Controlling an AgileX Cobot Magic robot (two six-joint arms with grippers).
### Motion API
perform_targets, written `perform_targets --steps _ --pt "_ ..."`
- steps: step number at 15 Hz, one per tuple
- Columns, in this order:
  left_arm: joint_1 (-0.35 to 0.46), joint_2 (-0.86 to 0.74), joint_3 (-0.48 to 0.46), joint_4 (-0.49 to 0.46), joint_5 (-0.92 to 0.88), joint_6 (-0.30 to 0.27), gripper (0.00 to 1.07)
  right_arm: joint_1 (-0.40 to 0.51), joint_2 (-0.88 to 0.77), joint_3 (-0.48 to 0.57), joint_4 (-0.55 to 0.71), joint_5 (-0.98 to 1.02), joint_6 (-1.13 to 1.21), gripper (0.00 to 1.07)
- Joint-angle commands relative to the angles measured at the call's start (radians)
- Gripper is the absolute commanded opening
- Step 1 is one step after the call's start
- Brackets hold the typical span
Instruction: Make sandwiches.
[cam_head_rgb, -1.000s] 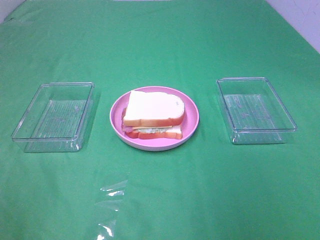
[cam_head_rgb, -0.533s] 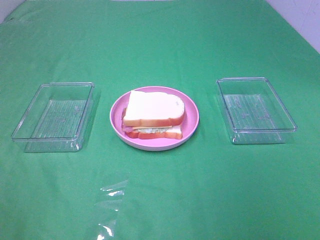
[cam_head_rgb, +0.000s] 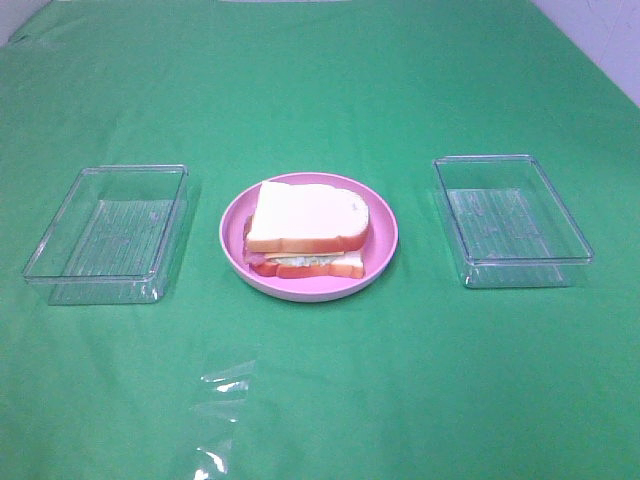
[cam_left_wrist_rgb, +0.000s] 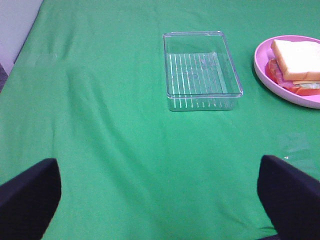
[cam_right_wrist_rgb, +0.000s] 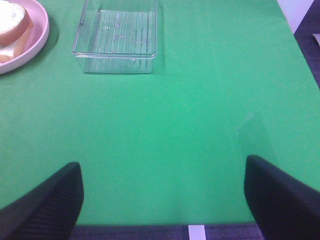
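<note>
Green cloth (cam_head_rgb: 330, 90) covers the bench wall to wall; pink plate (cam_head_rgb: 384, 222) sits mid-bench, between two clear plastic trays, apart from both; left tray (cam_head_rgb: 108, 233) and right tray (cam_head_rgb: 510, 219) hold nothing visible. Sandwich (cam_head_rgb: 308, 228) lies on the plate: white bread slice with orange-brown crust on top, second slice beneath, pale green lettuce, yellow cheese and red-brown filling showing at the near edge between them. Patch of clear film (cam_head_rgb: 222, 405) lies on the cloth near the front, glinting. Neither arm shows in the high view; left gripper (cam_left_wrist_rgb: 160, 200) has jaws wide apart over bare cloth, nothing between them; right gripper (cam_right_wrist_rgb: 162, 197) likewise, jaws apart, holding nothing, near the bench's front edge.
</note>
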Motion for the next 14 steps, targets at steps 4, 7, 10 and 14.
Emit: perform_targets --steps 4,7,10,14 --pt "0.0 -0.019 0.003 -0.015 -0.002 -0.004 1.0 -0.003 -0.034 0.007 -0.006 -0.026 0.008 0.85" --pt "0.0 -0.02 0.003 -0.015 -0.002 -0.004 1.0 -0.003 -0.034 0.007 -0.001 -0.027 0.014 0.84" --pt "0.0 -0.02 0.003 -0.015 -0.002 -0.004 1.0 -0.003 -0.032 0.007 -0.001 -0.027 0.018 0.84" --pt "0.0 -0.016 0.003 -0.014 -0.002 -0.004 1.0 -0.003 -0.032 0.007 -0.002 -0.027 0.02 0.84"
